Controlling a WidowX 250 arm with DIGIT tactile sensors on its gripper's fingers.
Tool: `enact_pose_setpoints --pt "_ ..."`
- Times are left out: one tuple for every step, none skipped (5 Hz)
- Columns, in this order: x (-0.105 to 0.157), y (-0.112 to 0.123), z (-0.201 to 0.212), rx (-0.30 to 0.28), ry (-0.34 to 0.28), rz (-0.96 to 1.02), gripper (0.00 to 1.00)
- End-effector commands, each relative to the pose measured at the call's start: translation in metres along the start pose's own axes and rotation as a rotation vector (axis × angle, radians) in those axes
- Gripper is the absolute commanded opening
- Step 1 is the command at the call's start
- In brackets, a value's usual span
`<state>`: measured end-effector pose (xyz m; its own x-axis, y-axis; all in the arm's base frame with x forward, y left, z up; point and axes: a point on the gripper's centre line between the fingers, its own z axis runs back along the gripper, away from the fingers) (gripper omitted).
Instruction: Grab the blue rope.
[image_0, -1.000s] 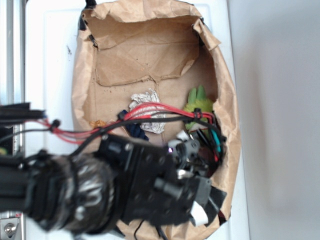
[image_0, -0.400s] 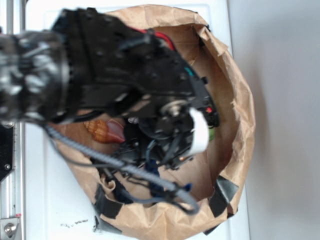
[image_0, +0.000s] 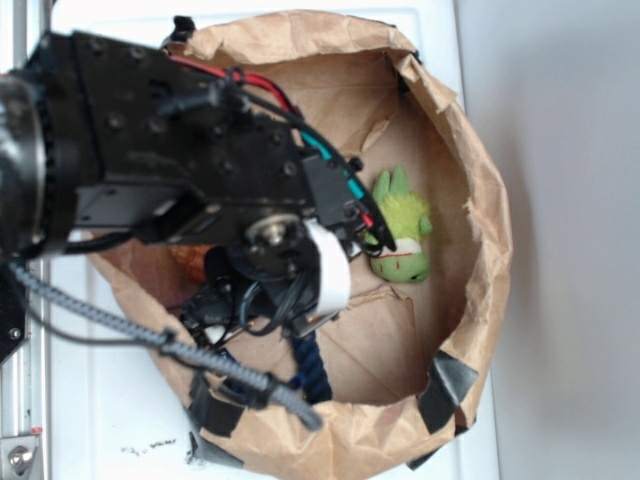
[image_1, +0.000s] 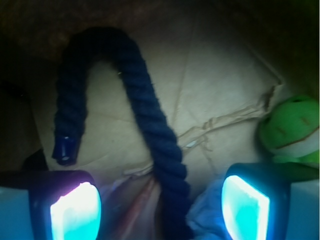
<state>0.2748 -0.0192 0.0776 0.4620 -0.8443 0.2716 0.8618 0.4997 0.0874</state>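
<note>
Nearest the wrist camera, the robot's two-fingered black gripper (image_1: 160, 205) stands spread wide, its two pale glowing pads at the bottom corners of the view with a broad gap between them and nothing clamped. Running up through that gap is the thick twisted dark navy-blue rope (image_1: 155, 130): one strand passes between the fingers, climbs away, bends over in an arch at the top and comes back down on the left to a bright blue end tip. It lies on the creased brown paper floor of the bag (image_1: 220, 75), and the pads look apart from it on both sides. Further off to the right sits a green plush frog toy (image_1: 292, 130), well clear of the rope.

From the exterior camera the black arm hides most of the bag's inside; the gripper (image_0: 300, 290) is low within the crumpled brown paper bag (image_0: 480, 200), a short stretch of the rope (image_0: 310, 365) shows just below it, and the frog (image_0: 402, 225) rests beyond.

By my reading the approach and lining-up are done, with the rope already straddled; closing on the strand, perhaps after a little more descent, and lifting are what remain
</note>
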Motion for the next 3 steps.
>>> enact_pose_setpoints --pt "0.022 -0.006 -0.009 -0.015 -0.014 -0.019 1.00" --pt "0.032 -0.005 -0.020 -0.017 -0.001 -0.007 1.00" --pt "0.039 -0.006 -0.035 -0.007 0.029 -0.008 1.00"
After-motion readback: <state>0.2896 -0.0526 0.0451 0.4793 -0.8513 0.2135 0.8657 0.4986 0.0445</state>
